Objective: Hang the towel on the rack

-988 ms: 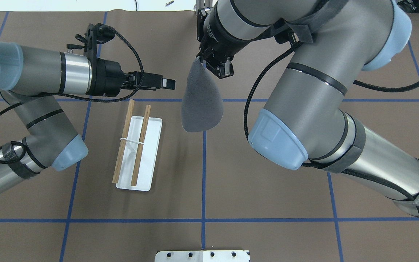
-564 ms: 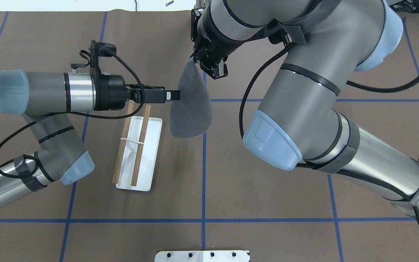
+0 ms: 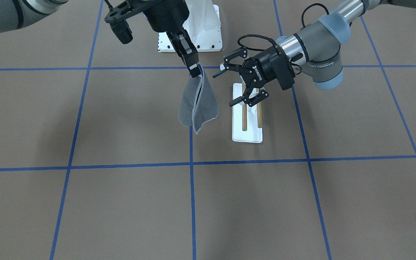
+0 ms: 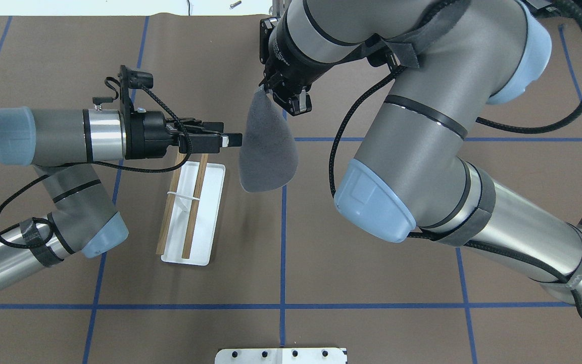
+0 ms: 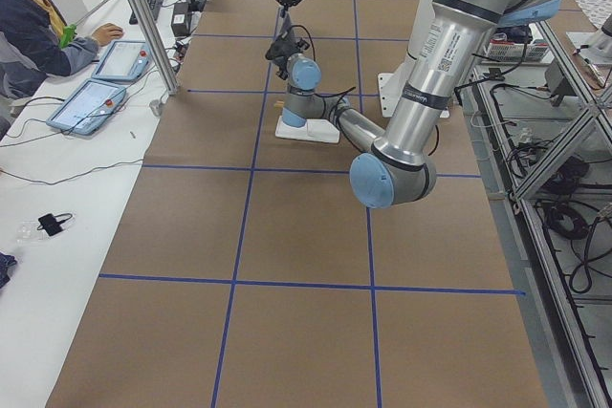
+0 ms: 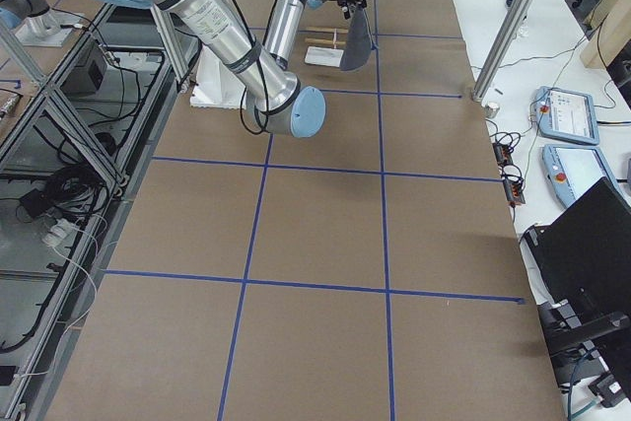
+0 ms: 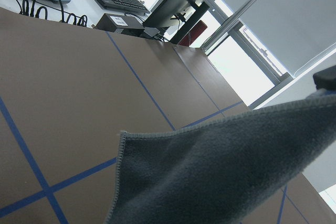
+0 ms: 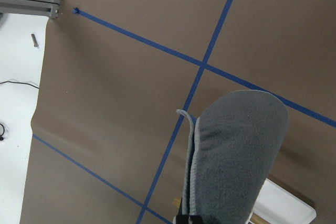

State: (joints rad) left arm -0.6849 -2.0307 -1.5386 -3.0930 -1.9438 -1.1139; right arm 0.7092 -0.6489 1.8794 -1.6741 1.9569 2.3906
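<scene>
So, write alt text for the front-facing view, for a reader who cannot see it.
The right gripper holds a grey towel by one corner, hanging limp above the brown table. Beside it the open left gripper faces the towel, over a small rack of two wooden rails on a white base.

The black body of the left end effector [image 3: 226, 87] reads "ROBOTIQ" in white; other print seems illegible.
</scene>
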